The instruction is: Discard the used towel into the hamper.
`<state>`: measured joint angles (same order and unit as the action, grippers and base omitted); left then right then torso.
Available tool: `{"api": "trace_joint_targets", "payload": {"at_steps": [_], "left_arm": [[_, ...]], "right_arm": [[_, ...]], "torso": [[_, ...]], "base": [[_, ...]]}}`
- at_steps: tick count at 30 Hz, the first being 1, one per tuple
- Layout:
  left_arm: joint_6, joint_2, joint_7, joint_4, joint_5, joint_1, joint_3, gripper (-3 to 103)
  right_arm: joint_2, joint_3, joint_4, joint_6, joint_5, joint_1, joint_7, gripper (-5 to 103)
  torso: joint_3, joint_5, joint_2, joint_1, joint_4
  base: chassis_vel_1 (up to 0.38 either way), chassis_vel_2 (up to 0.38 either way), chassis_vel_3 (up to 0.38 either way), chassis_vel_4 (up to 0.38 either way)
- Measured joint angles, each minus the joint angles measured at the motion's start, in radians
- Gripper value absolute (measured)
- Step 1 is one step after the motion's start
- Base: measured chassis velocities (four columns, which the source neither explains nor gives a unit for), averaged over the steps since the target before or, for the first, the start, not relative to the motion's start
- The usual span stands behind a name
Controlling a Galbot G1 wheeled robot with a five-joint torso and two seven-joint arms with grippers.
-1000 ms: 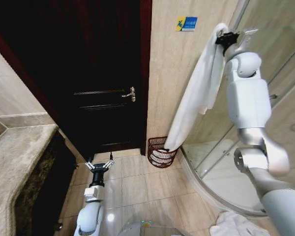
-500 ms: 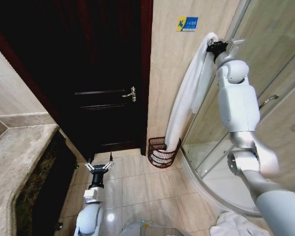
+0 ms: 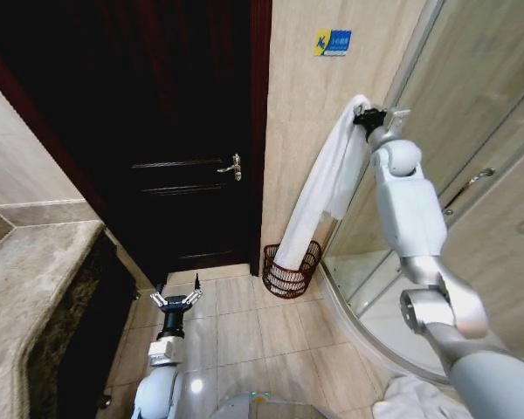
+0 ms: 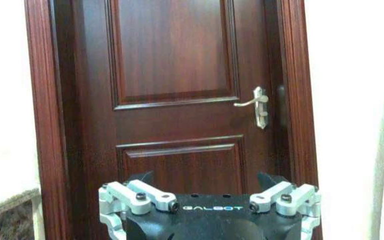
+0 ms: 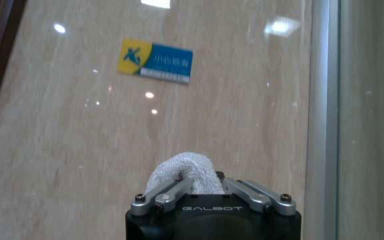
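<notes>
A tiled bathroom: beige stone walls, a dark wooden door (image 3: 188,175) with a silver lever handle (image 3: 231,166), a curved glass shower enclosure (image 3: 437,218) on the right and a marble tabletop (image 3: 35,279) at the left edge. High on the wall sits a small blue and yellow sign (image 3: 332,41).

The right hand (image 3: 360,115) is raised near the wall beside the shower frame, its fingers pinched shut on a fold at the top of the white towel (image 3: 319,192). The towel hangs down in a long drape, and its lower end reaches into the hamper (image 3: 290,272), which stands on the floor tiles against the wall between the door frame and the shower. The left hand (image 3: 176,301) hangs low over the floor in front of the door, fingers spread wide and holding nothing.

The job looks well advanced: the towel is lined up over the hamper with its tail already inside. What is left is to feed the rest in and let go. Another white cloth (image 3: 415,400) lies on the floor near the shower's edge.
</notes>
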<state>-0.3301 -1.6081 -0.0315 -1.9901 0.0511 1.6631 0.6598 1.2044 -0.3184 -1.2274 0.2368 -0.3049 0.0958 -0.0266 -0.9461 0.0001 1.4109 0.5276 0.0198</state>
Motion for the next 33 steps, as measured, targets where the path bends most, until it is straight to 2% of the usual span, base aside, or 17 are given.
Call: {"api": "trace_joint_targets", "payload": {"at_steps": [8, 16, 19, 21, 27, 33], "left_arm": [[-0.004, 0.0, 0.0, 0.0, 0.007, 0.002, -0.003, 100], [-0.008, 0.0, 0.0, -0.004, 0.01, 0.012, -0.003, 100], [-0.01, 0.0, -0.001, -0.007, 0.01, 0.017, 0.001, 100], [-0.012, 0.0, -0.001, -0.007, 0.009, 0.024, 0.001, 100], [-0.022, 0.0, -0.001, -0.008, 0.01, 0.035, -0.003, 100], [-0.026, 0.0, 0.001, -0.004, 0.013, 0.033, -0.007, 100]], "right_arm": [[0.015, -0.01, 0.015, -0.013, -0.004, 0.035, 0.0, 4], [0.084, 0.005, 0.023, -0.02, -0.018, 0.074, 0.014, 4], [0.121, 0.01, 0.0, -0.012, -0.06, 0.091, 0.025, 4], [0.141, 0.009, -0.033, 0.014, -0.122, 0.089, 0.049, 4], [0.118, 0.002, -0.04, 0.02, -0.106, 0.099, 0.053, 4], [0.105, -0.033, -0.022, 0.008, -0.075, 0.199, 0.05, 4]], "torso": [[0.0, -0.0001, 0.0, 0.0, -0.0002], [0.0, -0.0002, 0.0, 0.0, 0.0], [0.0, 0.0, 0.0, 0.0, 0.0002], [0.0, -0.0005, 0.0, 0.0, 0.0003], [0.0, -0.0004, 0.0, 0.0, 0.0001], [0.0, 0.0003, 0.0, 0.0, -0.0003]], "base": [[0.0, 0.0, 0.0, 0.0], [0.0, 0.0, 0.0, 0.0], [0.0, 0.0, 0.0, 0.0], [0.0, 0.0, 0.0, 0.0], [0.0, 0.0, 0.0, 0.0], [0.0, 0.0, 0.0, 0.0]]}}
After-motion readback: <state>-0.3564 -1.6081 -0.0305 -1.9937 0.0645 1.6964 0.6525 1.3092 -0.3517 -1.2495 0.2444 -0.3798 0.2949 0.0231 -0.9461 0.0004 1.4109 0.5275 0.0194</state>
